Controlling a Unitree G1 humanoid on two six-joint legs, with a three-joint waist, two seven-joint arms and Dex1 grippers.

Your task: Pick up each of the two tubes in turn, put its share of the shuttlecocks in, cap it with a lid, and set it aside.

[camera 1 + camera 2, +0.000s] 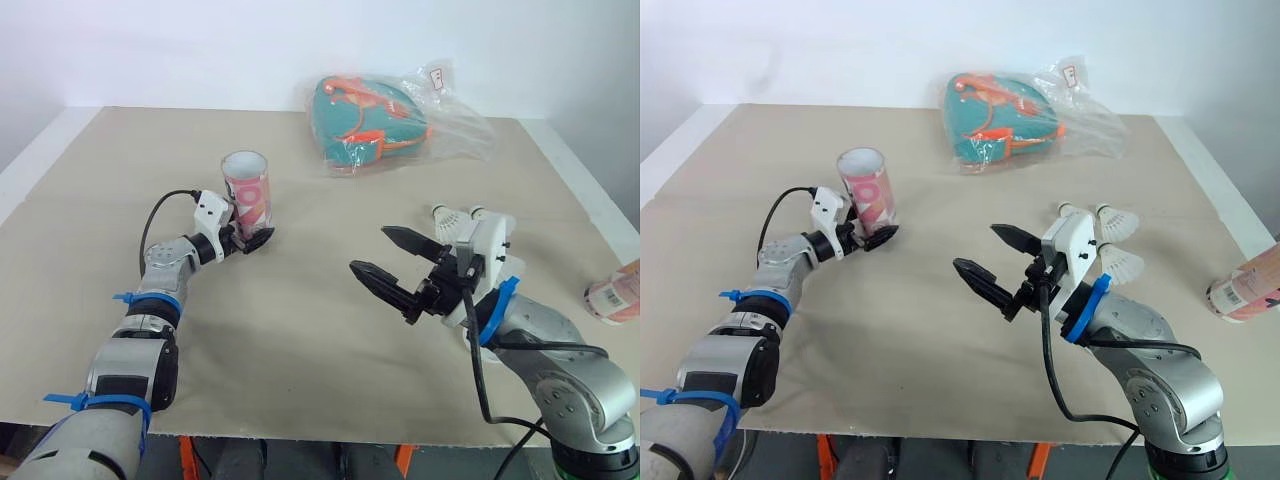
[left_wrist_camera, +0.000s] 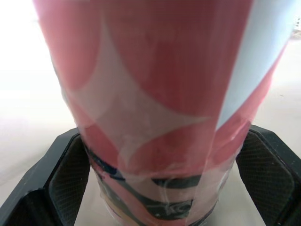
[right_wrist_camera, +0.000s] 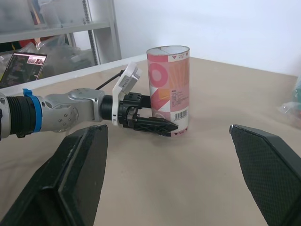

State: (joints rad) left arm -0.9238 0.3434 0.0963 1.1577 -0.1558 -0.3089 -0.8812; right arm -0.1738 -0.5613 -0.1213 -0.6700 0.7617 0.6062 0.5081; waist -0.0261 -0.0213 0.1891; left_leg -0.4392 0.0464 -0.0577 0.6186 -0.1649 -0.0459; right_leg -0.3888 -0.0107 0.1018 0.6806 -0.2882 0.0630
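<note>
Beige tabletop (image 1: 300, 340), left hand (image 1: 249, 233) outstretched, pinching base of upright tube (image 1: 246, 185), right hand (image 1: 369, 248) raised, spread wide

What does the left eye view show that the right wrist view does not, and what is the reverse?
Left eye view adds: the rest of a plastic bag holding a teal item, loose shuttlecocks, and a second tube lying at the right edge of the table. Right wrist view adds: a metal shelf and a dark screen beyond the table. Shared: the upright tube, the left pincer closed on its base, and the open right pincer.
</note>
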